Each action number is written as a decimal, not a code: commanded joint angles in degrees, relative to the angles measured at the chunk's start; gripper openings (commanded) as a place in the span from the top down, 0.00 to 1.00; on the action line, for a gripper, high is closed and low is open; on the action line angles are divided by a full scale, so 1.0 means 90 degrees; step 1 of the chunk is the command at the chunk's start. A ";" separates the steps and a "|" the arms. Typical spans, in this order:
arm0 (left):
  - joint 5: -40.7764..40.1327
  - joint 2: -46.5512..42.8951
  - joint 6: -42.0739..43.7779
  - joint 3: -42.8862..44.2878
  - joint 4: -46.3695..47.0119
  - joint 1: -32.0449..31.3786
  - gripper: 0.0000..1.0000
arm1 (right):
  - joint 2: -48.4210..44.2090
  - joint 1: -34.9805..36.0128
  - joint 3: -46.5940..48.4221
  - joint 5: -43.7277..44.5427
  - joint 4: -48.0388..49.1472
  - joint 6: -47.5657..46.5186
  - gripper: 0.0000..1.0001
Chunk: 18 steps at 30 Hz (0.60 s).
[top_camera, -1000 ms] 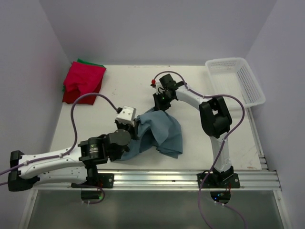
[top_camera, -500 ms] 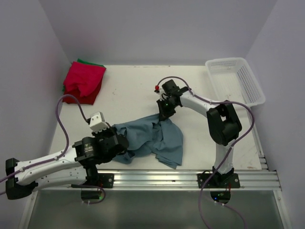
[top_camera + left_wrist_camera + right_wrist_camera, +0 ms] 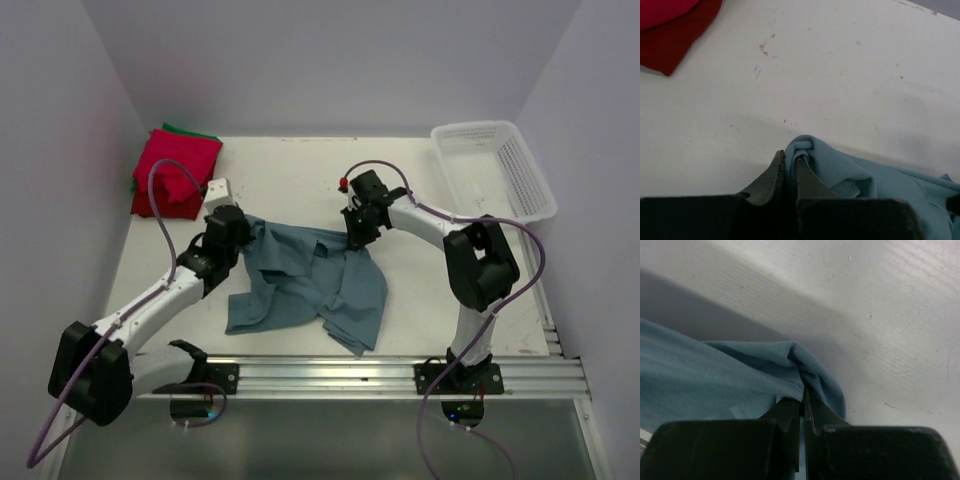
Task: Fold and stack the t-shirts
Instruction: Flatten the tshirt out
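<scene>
Left gripper (image 3: 791, 156) clamped on bunched hem of blue-grey t-shirt (image 3: 305, 285), at its far-left corner. Right gripper (image 3: 804, 390) pinched tight on same shirt's far-right corner. Cloth spans between both grippers along far edge, rest lying rumpled toward near side, mid-table (image 3: 290, 175). Red folded t-shirts (image 3: 175, 168) at table's far-left corner, green t-shirt (image 3: 190, 130) peeking from beneath them. White mesh basket (image 3: 500, 165) far right, well apart.

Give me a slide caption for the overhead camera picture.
Left tool and right tool each pinch a far corner of the dusty blue-grey cloth t-shirt on the white table.
</scene>
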 commanded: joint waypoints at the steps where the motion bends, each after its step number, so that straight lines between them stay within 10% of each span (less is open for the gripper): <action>1: 0.0857 0.0715 0.0301 0.0341 0.0892 0.1527 1.00 | -0.0172 -0.0172 0.0051 0.0668 -0.0138 0.0010 1.00; 5: 0.1661 0.1508 -0.0110 0.0478 0.0970 0.3372 1.00 | -0.0172 -0.0162 0.0041 0.0570 -0.0108 0.0040 1.00; 13: 0.1847 0.2632 -0.0423 0.0683 0.0921 0.4361 1.00 | -0.0211 -0.0143 -0.0095 0.0394 -0.0001 0.0060 1.00; 15: 0.1895 0.2671 -0.0501 0.0664 0.0970 0.4411 0.60 | -0.0279 -0.0143 -0.0183 0.0355 0.0028 0.0060 1.00; 18: 0.1886 0.2400 -0.0588 0.0605 0.0970 0.4421 0.41 | -0.0338 -0.0133 -0.0291 0.0306 0.0087 0.0060 1.00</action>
